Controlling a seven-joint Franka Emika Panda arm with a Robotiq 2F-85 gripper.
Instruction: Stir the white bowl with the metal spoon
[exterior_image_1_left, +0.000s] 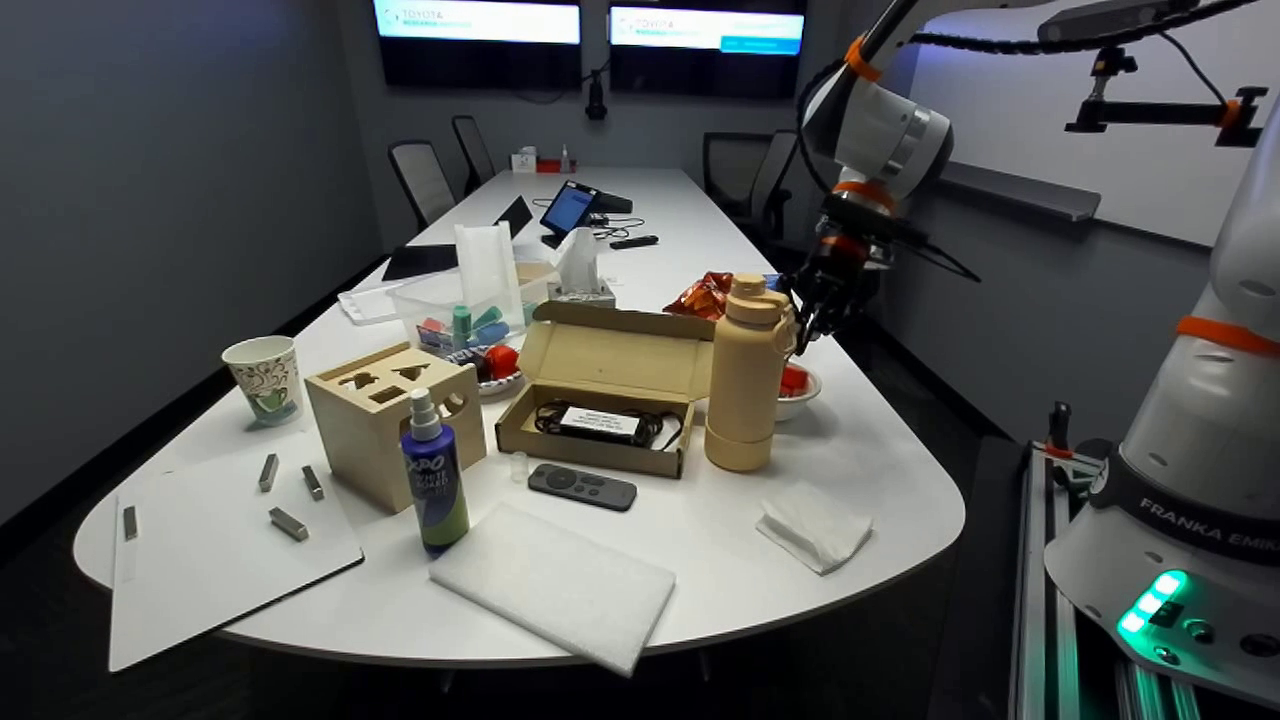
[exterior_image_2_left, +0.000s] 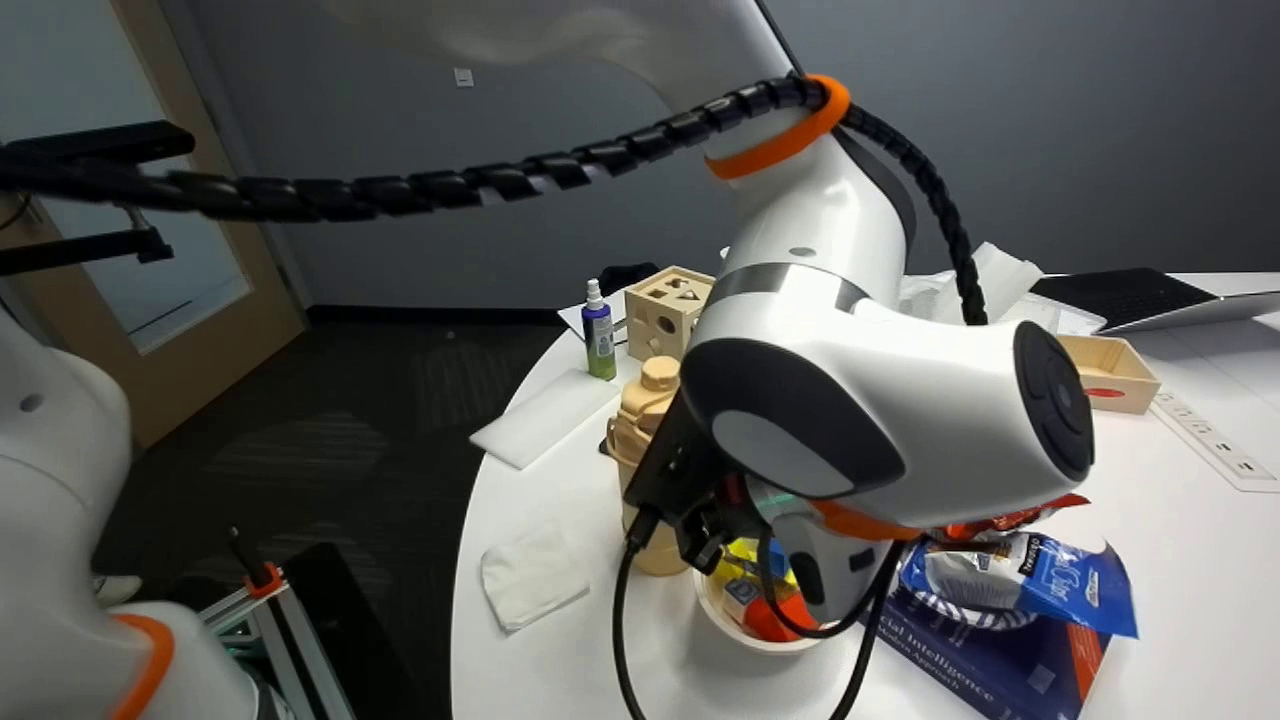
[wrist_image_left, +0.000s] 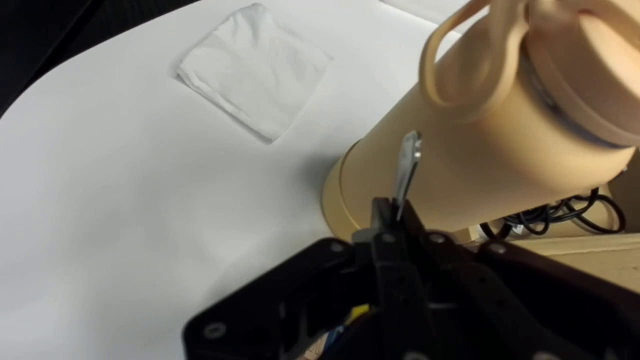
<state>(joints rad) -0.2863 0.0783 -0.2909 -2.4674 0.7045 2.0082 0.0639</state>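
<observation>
The white bowl stands partly behind the tan bottle. It also shows in an exterior view below the wrist, with red, yellow and blue pieces inside. In the wrist view my gripper is shut on the metal spoon. A short, flat end of the spoon sticks up past the fingertips, in front of the bottle. The rest of the spoon is hidden by the fingers. In an exterior view the gripper is over the bowl, close behind the bottle. The bowl is mostly hidden in the wrist view.
The tall bottle stands close beside the gripper. A folded white cloth lies in front of it. An open cardboard box with a black cable is beside the bottle. Chip bags and a blue book lie near the bowl.
</observation>
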